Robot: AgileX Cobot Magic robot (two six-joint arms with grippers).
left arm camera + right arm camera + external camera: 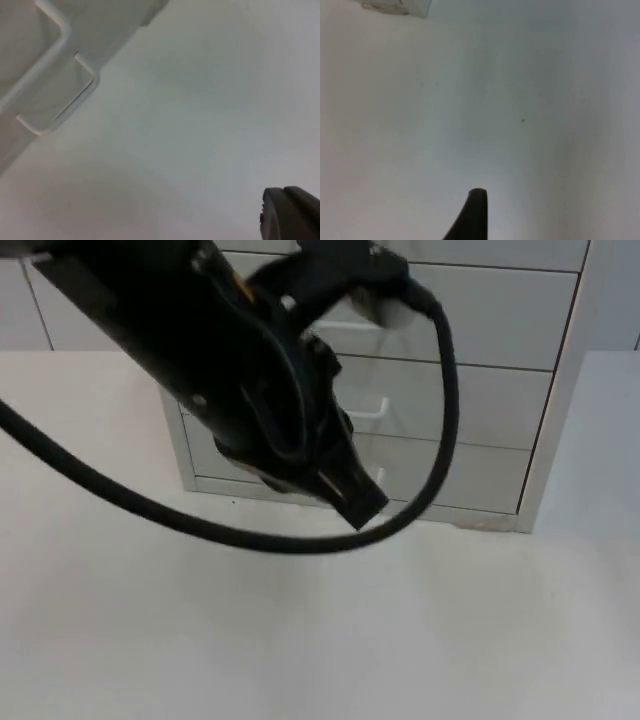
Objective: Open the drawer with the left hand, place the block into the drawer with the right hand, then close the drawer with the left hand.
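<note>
- The white drawer unit (470, 390) stands at the back of the worktop (300, 640), all drawers shut.
- I count three drawer fronts with white bar handles in the top view; the lowest handle (378, 478) sits just beside my left end effector (352, 502).
- The left end effector is closed.
- In the left wrist view I count two handles; the nearer handle (65, 100) is apart from the fingertip (290, 212).
- To open well, I judge I should square up to one handle and pull straight.
- The right end effector (472, 215) waits over bare worktop; its state I cannot tell.
- I see no block.

Robot lab test bench.
Bare white worktop (300, 640), plain white plastic drawer cabinet (470, 370) with wire handles, black robot arm (220, 350) overhead.
</note>
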